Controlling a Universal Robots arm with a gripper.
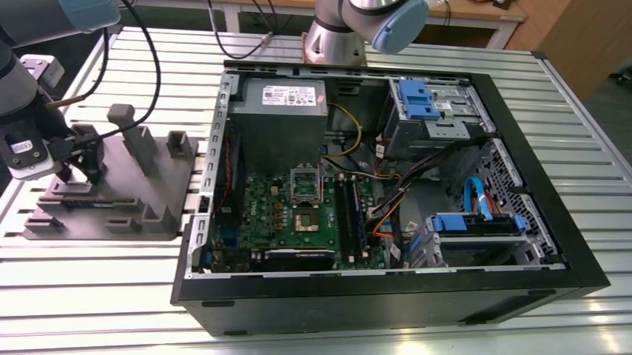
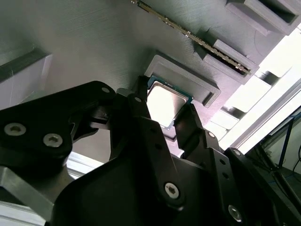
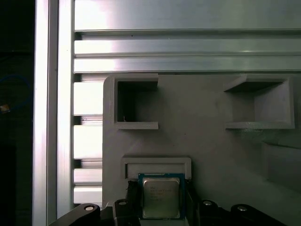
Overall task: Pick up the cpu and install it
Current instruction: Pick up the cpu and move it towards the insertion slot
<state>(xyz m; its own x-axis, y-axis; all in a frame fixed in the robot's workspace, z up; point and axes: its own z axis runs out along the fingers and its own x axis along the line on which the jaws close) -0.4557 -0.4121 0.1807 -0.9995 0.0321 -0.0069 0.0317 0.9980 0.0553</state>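
Gripper (image 2: 163,103) clenched on cpu (image 3: 161,197) by opposite edges, at grey fixture (image 3: 207,136) pocket. Likely light, rigid, slick lid, fragile underside; hold rim only.

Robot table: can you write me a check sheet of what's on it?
Surface: slotted metal table, grey fixture on it.
Job's things: cpu lying in its fixture pocket; motherboard socket open.
Clutter: memory stick slotted in the fixture.
Grippers: gripper down at the cpu.
Cables: black cable along the arm; blue cable inside the computer case.
Surroundings: arm base beside the case; wooden furniture.
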